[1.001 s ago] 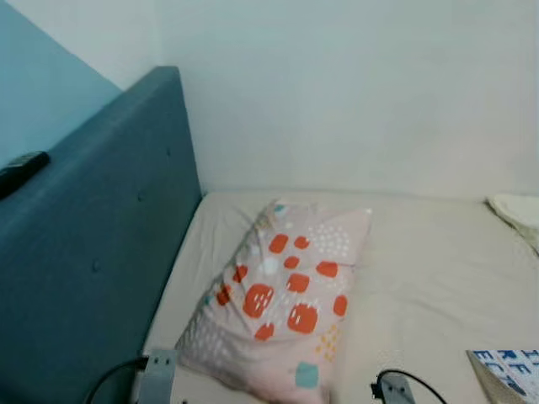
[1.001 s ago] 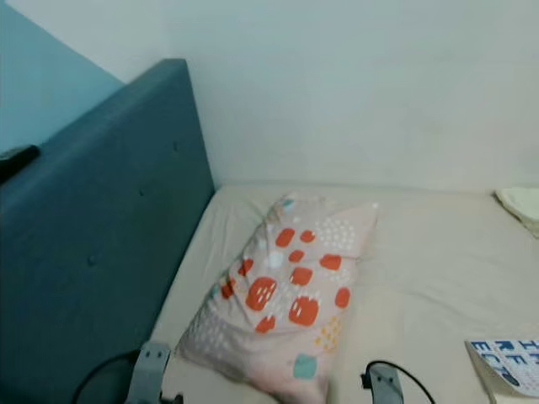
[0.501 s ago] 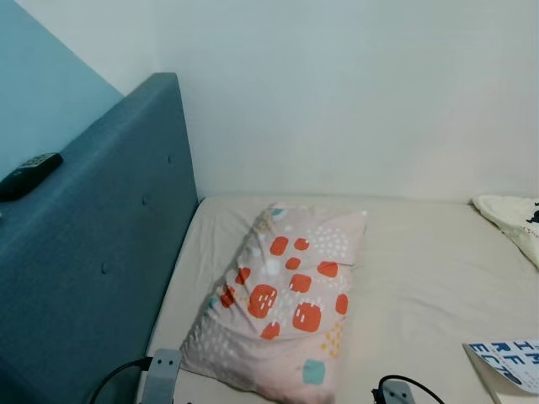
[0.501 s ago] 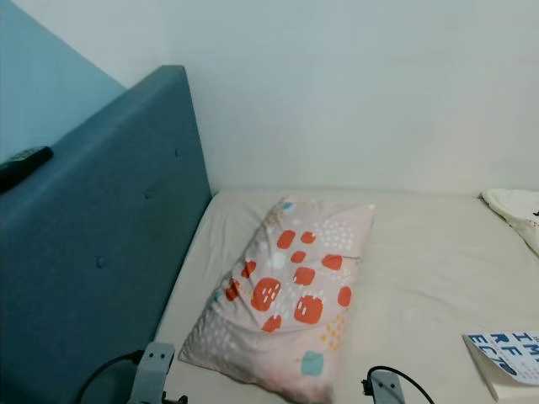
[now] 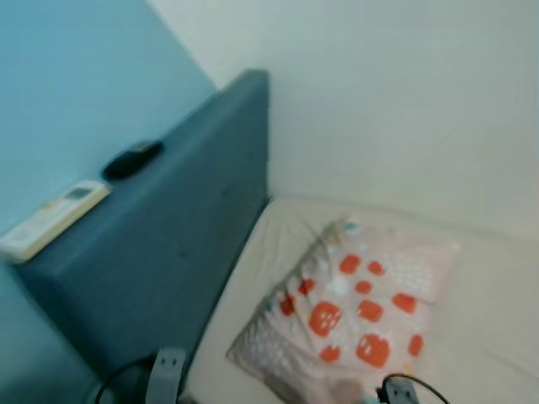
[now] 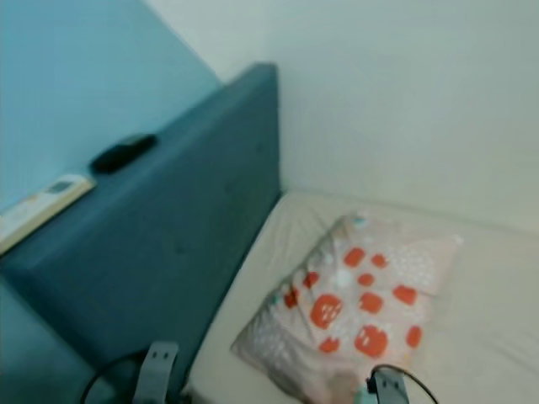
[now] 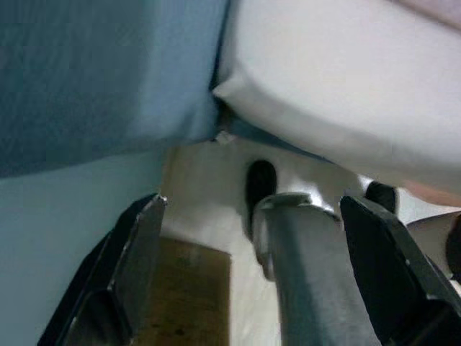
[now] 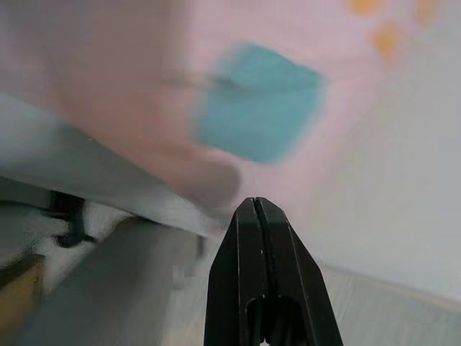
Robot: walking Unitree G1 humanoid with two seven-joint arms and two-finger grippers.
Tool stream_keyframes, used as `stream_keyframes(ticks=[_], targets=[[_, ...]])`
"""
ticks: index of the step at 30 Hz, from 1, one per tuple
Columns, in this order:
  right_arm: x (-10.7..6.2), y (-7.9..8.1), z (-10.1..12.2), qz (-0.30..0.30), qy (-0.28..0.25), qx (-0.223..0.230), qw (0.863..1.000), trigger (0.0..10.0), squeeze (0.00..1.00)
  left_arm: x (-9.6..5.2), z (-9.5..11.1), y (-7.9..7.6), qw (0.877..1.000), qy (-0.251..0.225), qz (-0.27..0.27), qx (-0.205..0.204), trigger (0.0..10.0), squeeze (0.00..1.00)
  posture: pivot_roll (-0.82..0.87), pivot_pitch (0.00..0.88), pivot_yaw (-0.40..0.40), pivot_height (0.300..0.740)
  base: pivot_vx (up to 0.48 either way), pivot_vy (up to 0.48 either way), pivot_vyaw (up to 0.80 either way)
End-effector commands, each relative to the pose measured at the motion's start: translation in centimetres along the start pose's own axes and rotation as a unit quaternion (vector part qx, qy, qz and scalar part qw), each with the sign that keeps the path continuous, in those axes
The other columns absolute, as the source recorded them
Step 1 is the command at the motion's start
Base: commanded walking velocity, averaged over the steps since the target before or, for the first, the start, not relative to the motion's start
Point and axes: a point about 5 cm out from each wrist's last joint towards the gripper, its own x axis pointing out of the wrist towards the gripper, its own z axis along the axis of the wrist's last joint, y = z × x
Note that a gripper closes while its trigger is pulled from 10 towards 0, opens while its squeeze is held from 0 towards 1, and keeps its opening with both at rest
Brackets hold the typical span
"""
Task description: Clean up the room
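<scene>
Blurred head views. Pink pillow (image 5: 358, 316) with orange patches lying on the cream bed (image 5: 497, 337), lower right of the frame, beside the blue headboard (image 5: 168, 252). On the headboard's top ledge, upper left: a black remote (image 5: 133, 159) and a white remote (image 5: 52, 220), apart. Left gripper (image 7: 252, 281) fingers spread wide, low by the mattress corner. Right gripper (image 8: 261, 274) fingers pressed together, empty, close to the pillow's edge.

Cream bed (image 5: 497, 328) with a spotted pillow (image 5: 354, 307); headboard (image 5: 168, 244) top bearing two remotes (image 5: 133, 159).
</scene>
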Motion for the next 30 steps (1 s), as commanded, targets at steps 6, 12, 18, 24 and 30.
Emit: stream_keyframes(ticks=[6,12,18,24,30], targets=[[-0.15,-0.46,-1.27,-0.017,0.027,0.0,0.999,10.0,0.0,0.04,0.25,-0.42,1.0,-0.006,-0.018,-0.007,10.0,0.0,0.03,0.013,-0.03,0.722,0.0,0.0,0.0],[-0.16,-0.49,-1.29,-0.019,0.028,0.002,0.999,10.0,0.0,0.05,0.14,-0.7,1.0,-0.002,-0.022,-0.006,10.0,0.0,0.03,0.014,-0.029,0.722,0.0,0.0,0.0],[-0.16,-0.52,-1.29,-0.021,0.029,0.005,0.999,10.0,0.0,0.04,-0.04,-0.76,1.0,0.005,-0.022,0.004,10.0,0.0,0.04,0.014,-0.029,0.722,-0.087,0.0,0.0],[-0.17,-0.64,-1.29,-0.022,0.029,0.006,0.999,10.0,0.0,0.04,-0.07,-0.73,1.0,0.006,-0.022,0.002,10.0,0.0,0.04,0.009,-0.031,0.722,-0.273,0.0,0.0],[-0.19,-0.8,-1.33,-0.022,0.029,0.006,0.999,10.0,0.0,0.04,-0.02,-0.7,1.0,0.005,-0.022,0.014,10.0,0.0,0.04,0.006,-0.033,0.722,-0.281,0.0,0.0]])
